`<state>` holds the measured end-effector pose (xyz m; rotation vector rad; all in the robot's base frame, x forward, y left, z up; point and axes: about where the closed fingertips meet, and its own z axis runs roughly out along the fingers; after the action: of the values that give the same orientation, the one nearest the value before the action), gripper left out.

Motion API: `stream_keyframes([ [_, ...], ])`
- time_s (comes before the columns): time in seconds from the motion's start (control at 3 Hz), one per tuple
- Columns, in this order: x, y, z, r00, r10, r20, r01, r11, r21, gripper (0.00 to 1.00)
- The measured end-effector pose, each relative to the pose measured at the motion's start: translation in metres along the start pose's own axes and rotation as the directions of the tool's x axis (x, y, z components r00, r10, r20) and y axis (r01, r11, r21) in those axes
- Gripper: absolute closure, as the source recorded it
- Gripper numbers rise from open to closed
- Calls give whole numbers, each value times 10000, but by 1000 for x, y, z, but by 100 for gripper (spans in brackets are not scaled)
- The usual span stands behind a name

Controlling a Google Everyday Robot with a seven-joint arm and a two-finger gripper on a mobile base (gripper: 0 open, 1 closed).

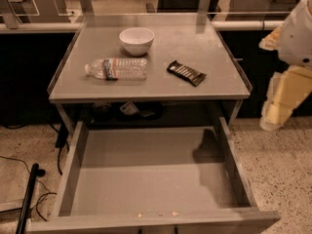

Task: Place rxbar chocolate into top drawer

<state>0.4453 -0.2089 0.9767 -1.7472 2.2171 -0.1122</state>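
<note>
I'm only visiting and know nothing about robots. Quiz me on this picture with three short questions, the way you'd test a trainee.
1. True or false: the rxbar chocolate lies on the table, not in the open top drawer.
2. What lies on its side to the left of the bar? A) a mug B) the water bottle C) a can
3. Fill in: as pictured, the gripper hangs in the air off the table's ___ edge, holding nothing.

Key: 1 true; 2 B; 3 right.
</note>
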Motion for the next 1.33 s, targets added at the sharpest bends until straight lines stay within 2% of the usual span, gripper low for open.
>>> stream_keyframes([
  [0.33,-22,-14,14,9993,-221,293,224,9997,-93,0],
  [0.67,-45,-37,30,9953,-86,963,95,9999,-80,0],
  [1.0,-48,-56,46,9743,1252,1871,-1210,9921,-337,0],
  [1.33,-56,-63,57,9436,2260,2422,-2197,9741,-529,0],
])
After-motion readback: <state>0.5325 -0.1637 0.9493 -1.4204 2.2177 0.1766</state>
